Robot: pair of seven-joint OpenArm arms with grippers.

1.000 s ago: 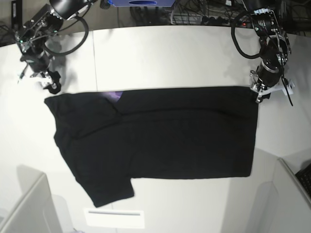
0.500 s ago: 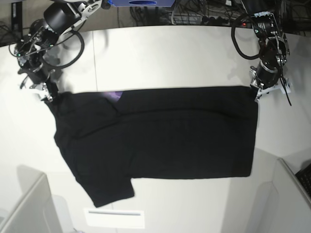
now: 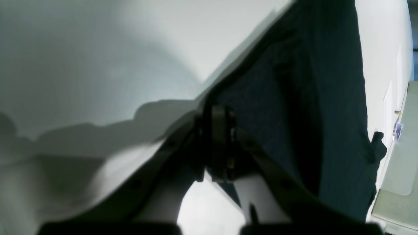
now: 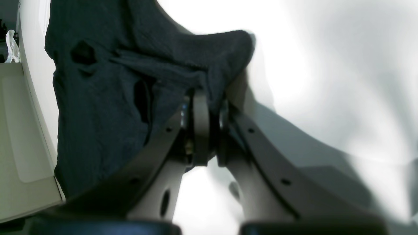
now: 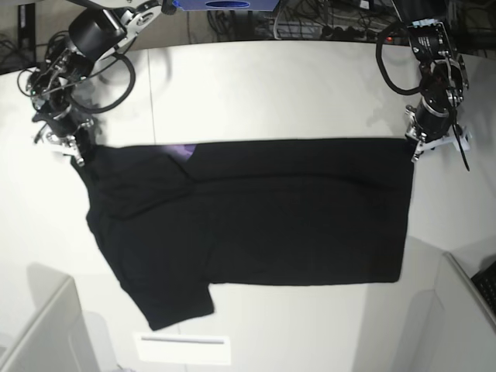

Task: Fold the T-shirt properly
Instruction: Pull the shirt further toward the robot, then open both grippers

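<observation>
Left jaws, right jaws: two, each clenched on one T-shirt (image 5: 256, 217) corner.

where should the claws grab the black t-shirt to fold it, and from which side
Grip the T-shirt at its two far-edge corners, coming from the far side of the table. It lies spread flat with that long edge straight, so those corners lift it evenly. That already holds: the left claw is pinched on the shoulder corner, and the right claw on the hem corner.

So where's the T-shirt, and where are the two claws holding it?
T-shirt (image 5: 271, 217), base view, middle of its body.
Left gripper (image 5: 414, 149), base view, at its fingertips.
Right gripper (image 5: 78, 155), base view, at its fingertips.
</observation>
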